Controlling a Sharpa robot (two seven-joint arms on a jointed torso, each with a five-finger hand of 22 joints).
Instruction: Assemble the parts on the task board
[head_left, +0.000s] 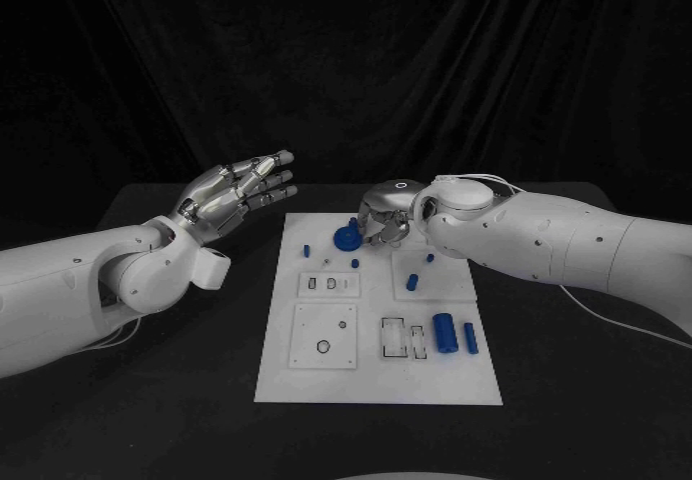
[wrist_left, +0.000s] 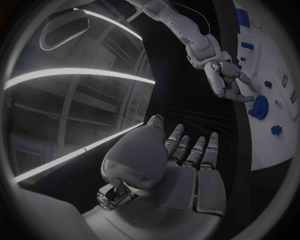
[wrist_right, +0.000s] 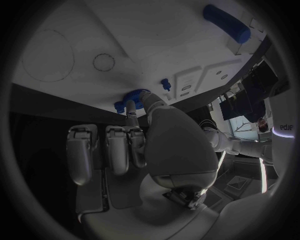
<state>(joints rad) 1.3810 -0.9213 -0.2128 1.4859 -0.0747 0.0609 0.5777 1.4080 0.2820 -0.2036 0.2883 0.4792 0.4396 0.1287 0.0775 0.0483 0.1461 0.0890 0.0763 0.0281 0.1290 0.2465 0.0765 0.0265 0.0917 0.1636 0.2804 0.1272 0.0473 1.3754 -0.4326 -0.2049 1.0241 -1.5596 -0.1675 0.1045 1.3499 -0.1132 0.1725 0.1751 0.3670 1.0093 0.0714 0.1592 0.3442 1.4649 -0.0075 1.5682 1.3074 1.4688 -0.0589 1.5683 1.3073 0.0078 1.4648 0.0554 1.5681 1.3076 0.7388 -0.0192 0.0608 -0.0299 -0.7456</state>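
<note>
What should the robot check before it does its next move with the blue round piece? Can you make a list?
1. Right hand is over the blue round piece at the far end of the white board: ok.
2. Fingers touch the round piece: ok in the right wrist view, where a fingertip meets its edge.
3. Piece firmly held: cannot tell; only fingertip contact shows, no clear pinch.
4. Left hand out of the way: ok, it is raised with fingers apart, off the board's left side, holding nothing.
5. Other blue pieces clear of the right hand: ok, the small peg and the big cylinder lie apart from it.
</note>
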